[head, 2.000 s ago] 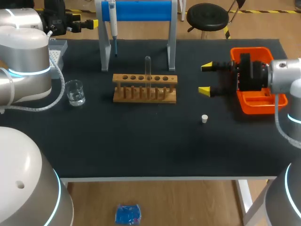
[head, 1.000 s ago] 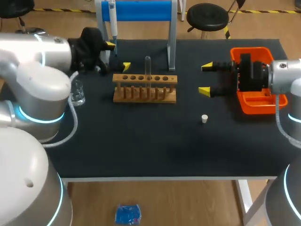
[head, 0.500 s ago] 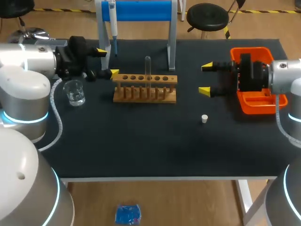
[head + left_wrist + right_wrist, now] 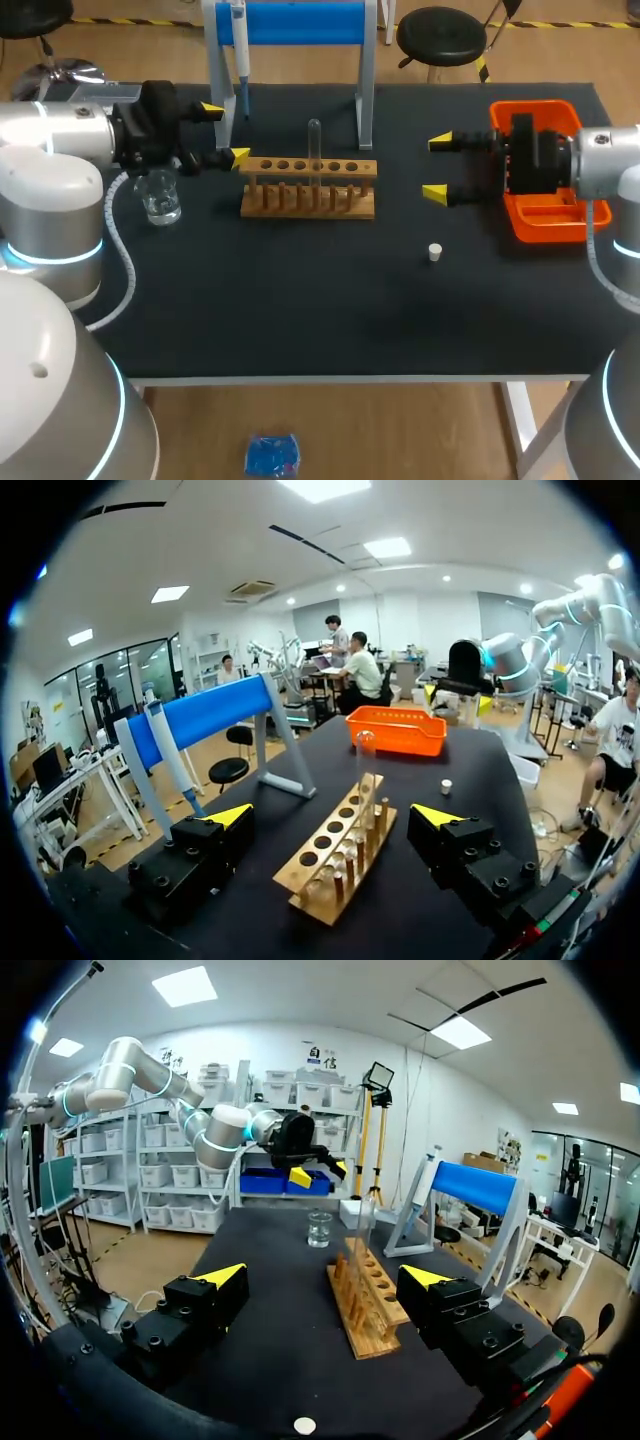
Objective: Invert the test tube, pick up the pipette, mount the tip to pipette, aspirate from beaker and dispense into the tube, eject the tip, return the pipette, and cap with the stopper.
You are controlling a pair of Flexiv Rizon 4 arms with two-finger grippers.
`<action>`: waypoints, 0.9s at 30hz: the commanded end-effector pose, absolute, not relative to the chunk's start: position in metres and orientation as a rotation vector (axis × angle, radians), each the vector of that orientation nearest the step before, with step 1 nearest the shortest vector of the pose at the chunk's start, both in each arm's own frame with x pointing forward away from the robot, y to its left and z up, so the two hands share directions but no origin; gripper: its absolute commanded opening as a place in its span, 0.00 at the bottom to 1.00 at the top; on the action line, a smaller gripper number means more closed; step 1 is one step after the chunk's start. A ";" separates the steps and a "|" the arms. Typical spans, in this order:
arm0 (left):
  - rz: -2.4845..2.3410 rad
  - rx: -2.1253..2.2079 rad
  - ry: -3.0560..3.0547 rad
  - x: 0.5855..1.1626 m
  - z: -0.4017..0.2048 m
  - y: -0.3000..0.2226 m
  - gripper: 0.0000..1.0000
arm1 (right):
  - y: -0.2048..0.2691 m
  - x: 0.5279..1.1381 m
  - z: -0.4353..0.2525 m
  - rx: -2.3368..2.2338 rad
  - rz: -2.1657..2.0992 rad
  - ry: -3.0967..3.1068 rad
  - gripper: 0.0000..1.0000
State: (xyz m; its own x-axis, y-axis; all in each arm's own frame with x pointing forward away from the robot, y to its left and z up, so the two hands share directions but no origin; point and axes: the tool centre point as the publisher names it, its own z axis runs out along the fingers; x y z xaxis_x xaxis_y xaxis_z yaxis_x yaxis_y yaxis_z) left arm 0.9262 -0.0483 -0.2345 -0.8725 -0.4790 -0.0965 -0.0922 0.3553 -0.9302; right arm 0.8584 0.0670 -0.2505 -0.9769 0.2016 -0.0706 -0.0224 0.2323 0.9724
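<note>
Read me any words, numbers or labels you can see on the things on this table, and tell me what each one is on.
No text can be read on anything on the table.
No print shows on the wooden rack, test tube, stopper, orange tray or blue stand.
Any markings on the beaker or the pipette are too small to tell.

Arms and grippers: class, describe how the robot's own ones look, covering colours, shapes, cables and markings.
The left arm and right arm are thick, rounded silver-grey tubes with glowing blue rings at the joints and a pale cable looping alongside. The left gripper and right gripper have blocky black bodies, each with two fingers ending in bright yellow wedge tips.
</note>
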 end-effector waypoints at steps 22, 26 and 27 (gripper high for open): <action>-1.527 -0.500 2.267 0.926 -0.236 -0.048 1.00 | 0.160 0.916 -0.256 0.007 1.934 2.323 1.00; -1.527 -0.500 2.267 0.926 -0.236 -0.048 1.00 | 0.177 0.930 -0.259 -0.023 1.946 2.324 1.00; -1.527 -0.500 2.267 0.926 -0.236 -0.048 1.00 | 0.181 0.933 -0.260 -0.027 1.946 2.325 1.00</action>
